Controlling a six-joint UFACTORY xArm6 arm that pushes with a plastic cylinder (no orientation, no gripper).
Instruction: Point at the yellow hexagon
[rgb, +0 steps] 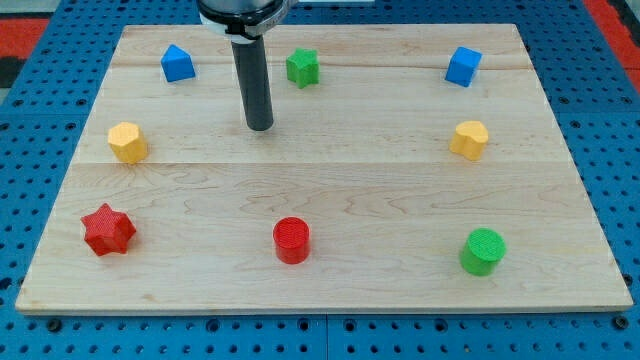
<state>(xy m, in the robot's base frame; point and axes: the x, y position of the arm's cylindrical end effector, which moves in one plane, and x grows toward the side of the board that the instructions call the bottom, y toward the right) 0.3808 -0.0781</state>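
Between blue block (177, 63) and green star (302, 67), my tip (259, 127).

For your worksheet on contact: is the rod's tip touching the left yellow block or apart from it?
Apart. My tip stands to the right of the yellow hexagon, with bare board between them.

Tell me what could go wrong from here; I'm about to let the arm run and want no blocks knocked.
1. Two yellow blocks exist: the yellow hexagon at the view's left and a yellow heart-like block at the right. My tip sits between them, so it might head for the wrong one.
2. Overshooting leftward could shove the hexagon instead of pointing at it.
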